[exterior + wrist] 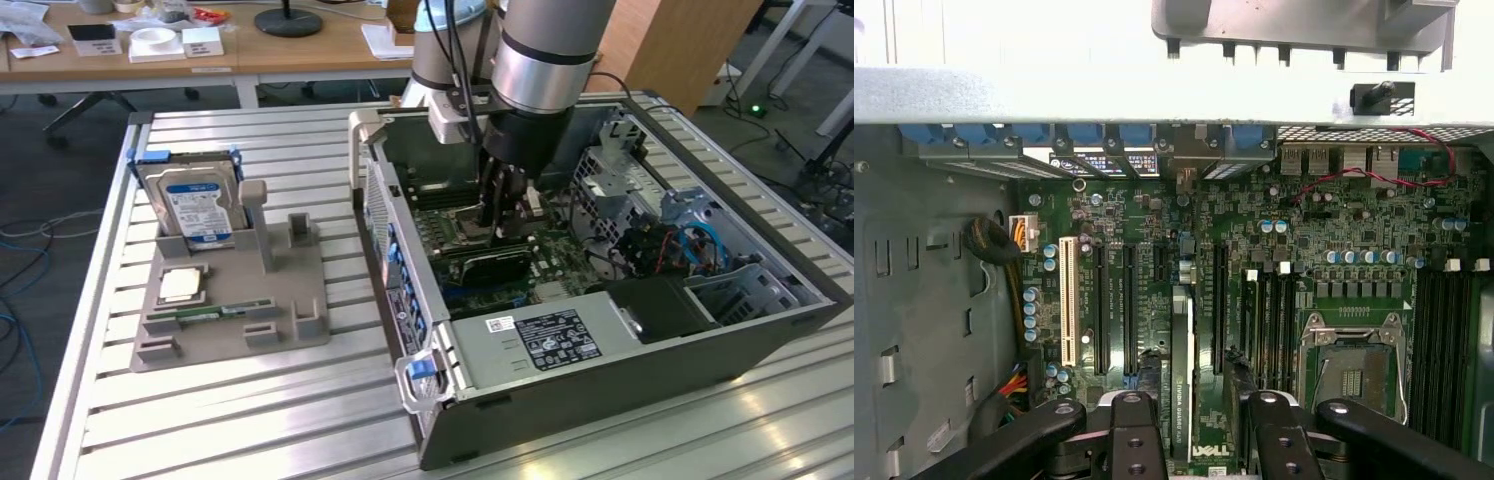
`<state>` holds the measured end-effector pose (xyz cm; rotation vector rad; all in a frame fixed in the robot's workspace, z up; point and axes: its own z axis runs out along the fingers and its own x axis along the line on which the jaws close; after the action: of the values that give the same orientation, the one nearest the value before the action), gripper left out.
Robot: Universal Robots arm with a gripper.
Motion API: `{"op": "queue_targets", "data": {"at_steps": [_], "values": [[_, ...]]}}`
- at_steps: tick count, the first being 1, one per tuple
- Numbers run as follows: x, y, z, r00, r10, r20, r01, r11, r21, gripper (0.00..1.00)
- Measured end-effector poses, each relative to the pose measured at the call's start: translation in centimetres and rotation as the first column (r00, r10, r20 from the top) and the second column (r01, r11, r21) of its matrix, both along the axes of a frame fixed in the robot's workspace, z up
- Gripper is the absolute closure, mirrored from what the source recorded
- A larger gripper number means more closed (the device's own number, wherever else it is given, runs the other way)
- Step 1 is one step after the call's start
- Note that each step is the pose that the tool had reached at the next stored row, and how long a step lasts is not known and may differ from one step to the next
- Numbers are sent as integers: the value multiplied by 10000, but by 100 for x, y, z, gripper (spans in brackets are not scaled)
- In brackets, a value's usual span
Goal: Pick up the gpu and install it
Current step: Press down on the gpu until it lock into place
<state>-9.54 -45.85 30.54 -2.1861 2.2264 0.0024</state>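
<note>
The gpu (1182,340) stands edge-on in a slot of the green motherboard (1304,240), its metal end bracket against the case's rear wall. In the exterior view the gpu (487,265) shows as a dark card low inside the open computer case (747,310). My gripper (1192,378) hangs right above the card with its black fingers (1150,372) on either side and a gap between each finger and the card. The gripper (505,232) is open and reaches straight down into the case.
A grey fixture tray (300,330) at the exterior view's left holds a silver hard drive (198,205), a CPU chip (180,285) and a RAM stick (200,315). Inside the case are the power supply (554,335), drive cages (607,170), the CPU socket (1351,375) and cables (1014,240).
</note>
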Motion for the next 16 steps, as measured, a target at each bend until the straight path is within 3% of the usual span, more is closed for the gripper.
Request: {"op": "queue_targets", "data": {"at_steps": [3, 5, 6, 9, 16], "values": [[0, 0, 0, 10000, 0, 0, 0, 10000, 0, 63], [0, 0, 0, 10000, -1, 0, 1, 10000, 0, 75], [0, 0, 0, 10000, 0, 0, 0, 10000, 0, 75], [0, 0, 0, 10000, 0, 0, 0, 10000, 0, 89], [0, 0, 0, 10000, -1, 0, 1, 10000, 0, 89]]}}
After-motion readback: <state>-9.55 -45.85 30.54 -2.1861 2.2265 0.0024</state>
